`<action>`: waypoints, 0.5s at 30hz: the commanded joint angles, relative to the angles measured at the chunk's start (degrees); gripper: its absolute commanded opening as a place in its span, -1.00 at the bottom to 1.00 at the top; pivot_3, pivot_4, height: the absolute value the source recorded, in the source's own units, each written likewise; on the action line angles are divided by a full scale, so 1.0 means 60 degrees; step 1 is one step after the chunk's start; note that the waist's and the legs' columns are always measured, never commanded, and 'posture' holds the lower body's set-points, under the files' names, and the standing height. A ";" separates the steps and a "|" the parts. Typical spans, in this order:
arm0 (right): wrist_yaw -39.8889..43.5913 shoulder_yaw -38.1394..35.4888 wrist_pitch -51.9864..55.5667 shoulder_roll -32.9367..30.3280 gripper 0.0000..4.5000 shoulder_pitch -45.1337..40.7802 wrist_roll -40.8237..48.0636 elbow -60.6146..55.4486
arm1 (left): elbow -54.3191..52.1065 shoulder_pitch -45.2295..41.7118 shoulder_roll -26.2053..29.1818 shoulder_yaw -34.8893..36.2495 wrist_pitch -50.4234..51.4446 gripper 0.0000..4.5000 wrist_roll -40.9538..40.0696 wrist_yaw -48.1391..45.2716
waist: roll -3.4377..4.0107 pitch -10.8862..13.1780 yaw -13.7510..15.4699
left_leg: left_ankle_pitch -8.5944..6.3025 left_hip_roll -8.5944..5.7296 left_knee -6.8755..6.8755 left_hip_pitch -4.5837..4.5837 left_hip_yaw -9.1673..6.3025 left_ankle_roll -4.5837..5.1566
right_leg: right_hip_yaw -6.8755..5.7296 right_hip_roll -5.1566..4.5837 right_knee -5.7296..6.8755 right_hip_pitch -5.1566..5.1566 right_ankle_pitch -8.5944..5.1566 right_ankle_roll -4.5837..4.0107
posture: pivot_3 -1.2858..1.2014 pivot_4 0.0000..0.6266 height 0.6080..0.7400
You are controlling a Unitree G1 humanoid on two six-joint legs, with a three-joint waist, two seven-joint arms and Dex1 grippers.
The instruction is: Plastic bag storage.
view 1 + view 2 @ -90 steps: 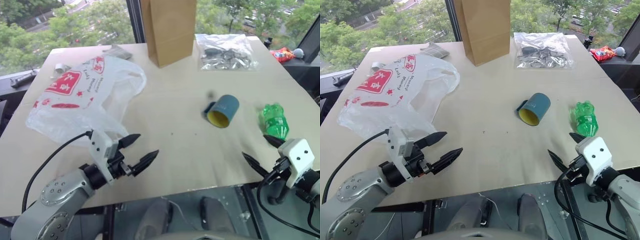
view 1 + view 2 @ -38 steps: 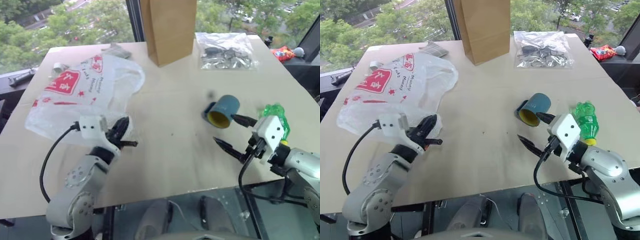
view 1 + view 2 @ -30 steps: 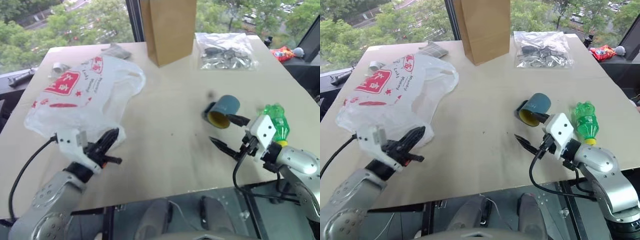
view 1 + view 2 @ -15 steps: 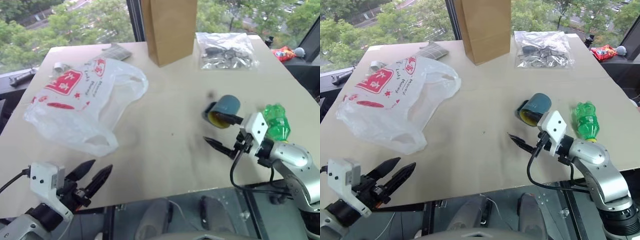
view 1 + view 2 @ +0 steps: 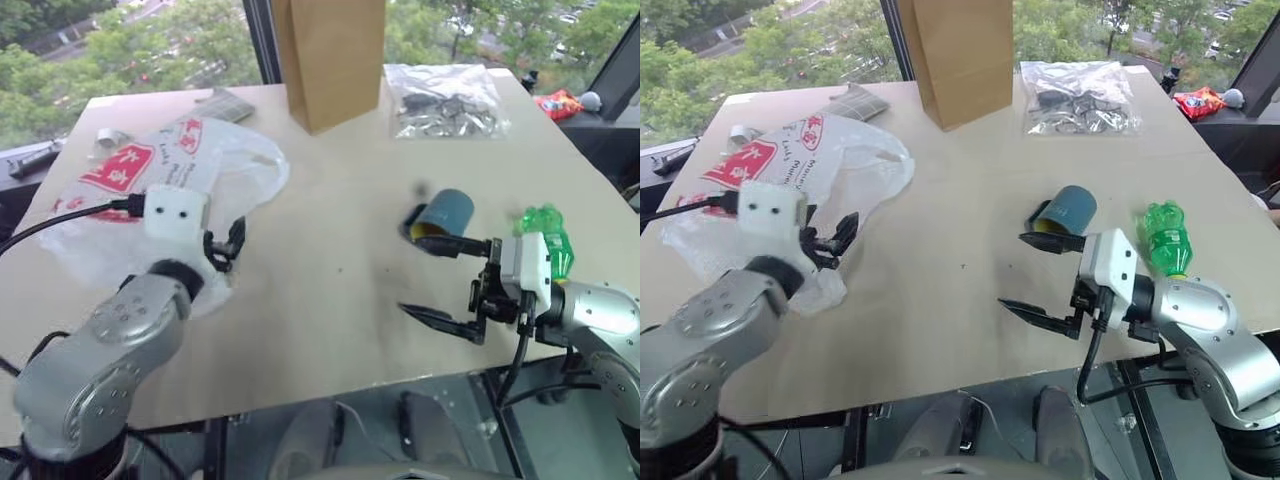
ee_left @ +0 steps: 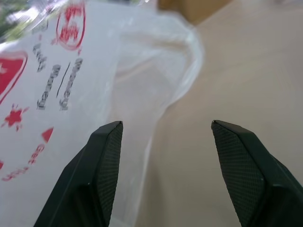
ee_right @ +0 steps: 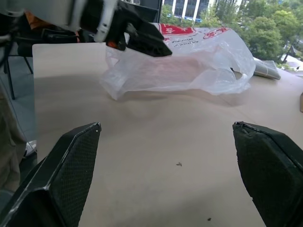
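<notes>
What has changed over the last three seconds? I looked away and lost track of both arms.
The left gripper closed at the plastic bag's near edge, pulled back and opened, and now hovers open over the bag, holding nothing. The right gripper swung from the table's near right edge to beside the blue cup, open throughout. The bag's near edge shifted slightly; the other items stayed put.

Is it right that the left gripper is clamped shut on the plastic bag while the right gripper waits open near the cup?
Not quite. The left gripper is open, holding nothing; the left wrist view shows its fingers apart over the plastic bag. The right gripper does wait open near the cup.
</notes>
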 commanded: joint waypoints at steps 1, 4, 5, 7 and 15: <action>-0.0061 -0.0359 -0.0140 -0.0178 1.00 -0.0227 0.0117 -0.0375 | 0.0794 -0.0734 0.0201 -0.1240 0.0994 0.36 0.2139 0.1326 | 0.0001 0.0000 0.0039 | -0.0001 0.0004 -0.0003 0.0001 -0.0001 -0.0002 | 0.0000 0.0006 -0.0001 -0.0001 0.0000 -0.0001 | 0.03 -0.52 1.00; -0.0199 -0.0434 -0.0061 -0.0244 1.00 -0.0296 0.0170 -0.0429 | 0.1070 -0.0842 0.0743 -0.2073 0.1152 0.36 0.3365 0.1478 | -0.0002 0.0002 0.0046 | -0.0002 0.0009 -0.0009 0.0001 0.0009 -0.0003 | 0.0008 0.0009 -0.0004 -0.0003 -0.0001 0.0000 | 0.03 -0.52 1.00; -0.0224 -0.0426 -0.0042 -0.0256 1.00 -0.0322 0.0183 -0.0425 | 0.1219 -0.0857 0.0727 -0.2137 0.1107 0.36 0.3624 0.1405 | -0.0002 0.0002 0.0067 | -0.0003 0.0009 -0.0009 -0.0001 0.0008 -0.0003 | 0.0007 0.0009 -0.0005 -0.0003 -0.0001 0.0000 | 0.03 -0.52 1.00; -0.0234 -0.0374 -0.0031 -0.0283 1.00 -0.0371 0.0164 -0.0413 | 0.1718 -0.0903 0.0642 -0.2278 0.0917 0.36 0.4118 0.1196 | -0.0002 0.0002 0.0091 | -0.0003 0.0008 -0.0009 -0.0002 0.0006 -0.0003 | 0.0006 0.0006 -0.0007 -0.0002 -0.0001 0.0000 | 0.03 -0.52 1.00; -0.0414 -0.0206 0.0038 -0.0280 1.00 -0.0598 0.0015 -0.0398 | 0.4380 -0.1749 0.0069 -0.3070 -0.0510 0.36 0.5426 -0.0100 | -0.0004 0.0003 0.0105 | -0.0002 0.0007 0.0000 -0.0005 -0.0003 -0.0003 | -0.0006 0.0003 -0.0005 0.0001 0.0000 0.0002 | 0.03 -0.52 1.00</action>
